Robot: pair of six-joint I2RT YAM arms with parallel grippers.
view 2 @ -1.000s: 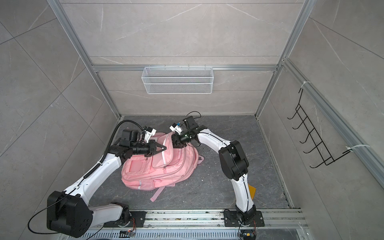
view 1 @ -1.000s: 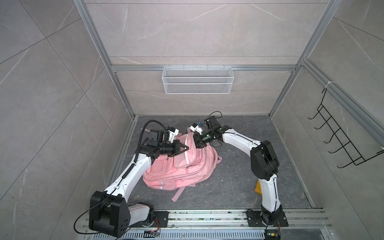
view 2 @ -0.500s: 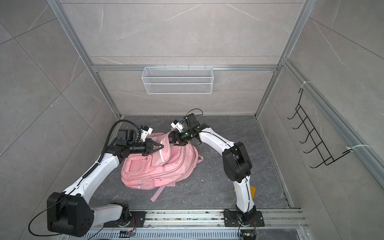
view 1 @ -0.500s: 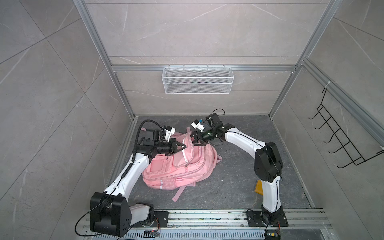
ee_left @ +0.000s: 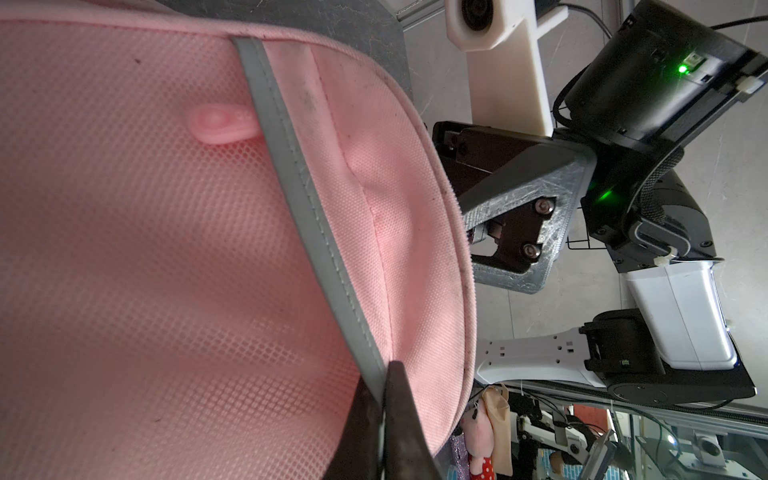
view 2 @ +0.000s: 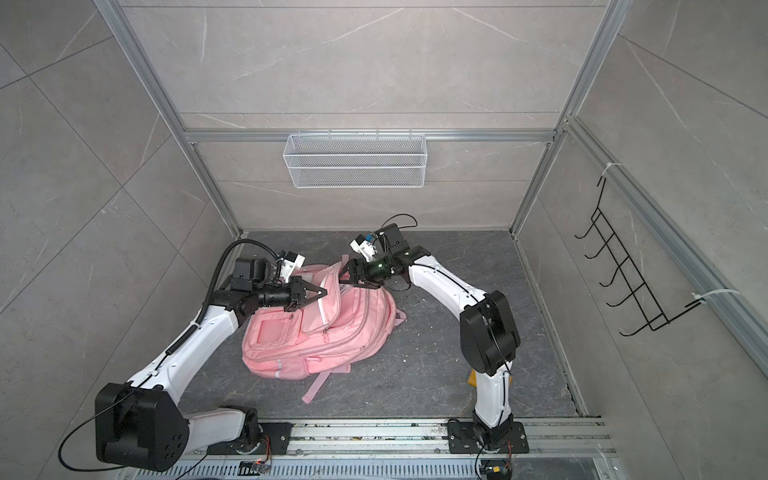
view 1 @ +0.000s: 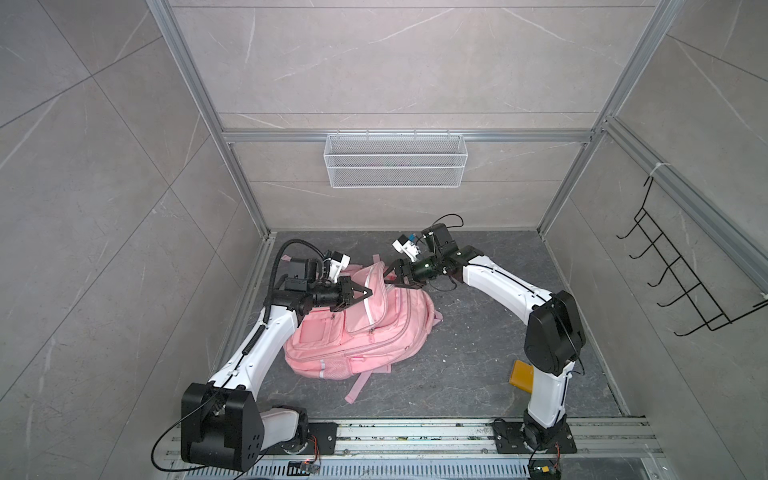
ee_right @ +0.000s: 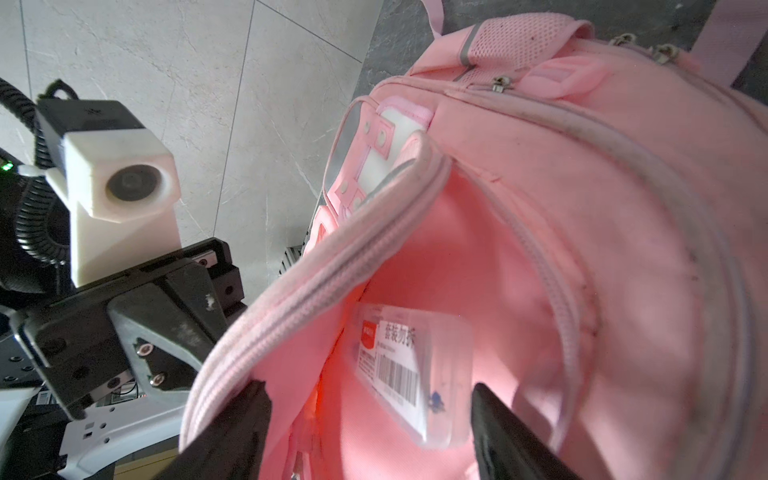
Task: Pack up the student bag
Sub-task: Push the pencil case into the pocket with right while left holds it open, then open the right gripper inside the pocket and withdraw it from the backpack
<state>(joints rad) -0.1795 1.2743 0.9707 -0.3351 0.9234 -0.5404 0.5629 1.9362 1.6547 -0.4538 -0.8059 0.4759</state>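
Observation:
The pink student bag (view 1: pixel 365 328) (view 2: pixel 316 332) lies on the dark floor with its main compartment unzipped. My left gripper (view 1: pixel 368 293) (view 2: pixel 324 293) (ee_left: pixel 382 399) is shut on the grey strip (ee_left: pixel 291 166) of the bag's front panel and holds that panel up. My right gripper (view 1: pixel 390 276) (view 2: pixel 345 277) (ee_right: pixel 368 388) stands open at the bag's mouth. One finger sits by the zipper rim (ee_right: pixel 332 257), the other inside. A clear plastic box (ee_right: pixel 411 374) with a barcode label lies inside the bag (ee_right: pixel 582 208), between the fingers and clear of one of them.
A white wire basket (view 1: pixel 395 160) hangs on the back wall and a black hook rack (view 1: pixel 681 282) on the right wall. An orange flat object (view 1: pixel 521 374) lies beside the right arm's base. A pink strap (view 1: pixel 361 384) trails toward the front rail.
The right gripper's jaws have spread wider at the bag's mouth. The left gripper has shifted slightly left and up, keeping its hold on the front panel.

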